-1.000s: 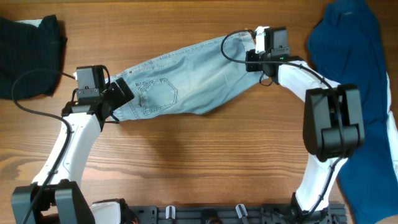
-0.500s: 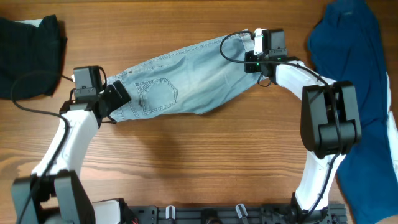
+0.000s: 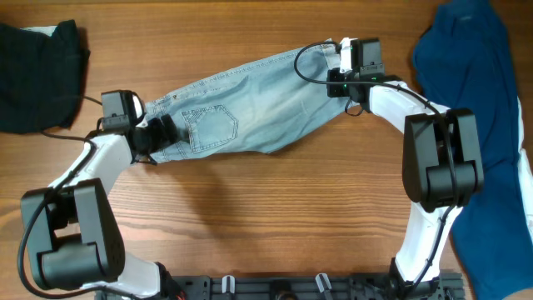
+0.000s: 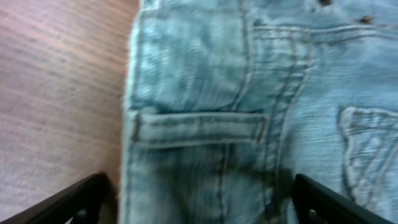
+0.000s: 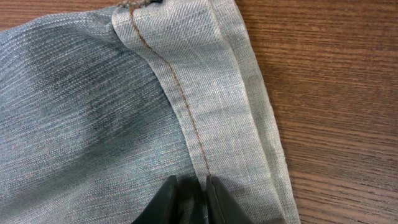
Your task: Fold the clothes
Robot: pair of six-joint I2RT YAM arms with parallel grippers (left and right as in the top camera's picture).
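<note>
The light-blue denim shorts [image 3: 241, 104] lie spread slantwise across the middle of the wooden table, with the waist at the left and the leg cuffs at the right. My left gripper [image 3: 162, 129] is open. Its fingers [image 4: 199, 205] straddle the waistband and a belt loop [image 4: 199, 127] close above the cloth. My right gripper [image 3: 339, 68] is at the leg cuff end. Its fingers [image 5: 191, 202] are slightly apart on the denim [image 5: 93, 112] just beside the hemmed cuff [image 5: 230, 112].
A dark blue garment [image 3: 483, 100] lies heaped along the right edge of the table. A black garment [image 3: 37, 75] lies at the far left corner. Bare wood [image 3: 266, 208] stretches in front of the shorts.
My left arm has swung its elbow in, and the gripper has turned and moved slightly right over the waistband. My right gripper stayed nearly still.
</note>
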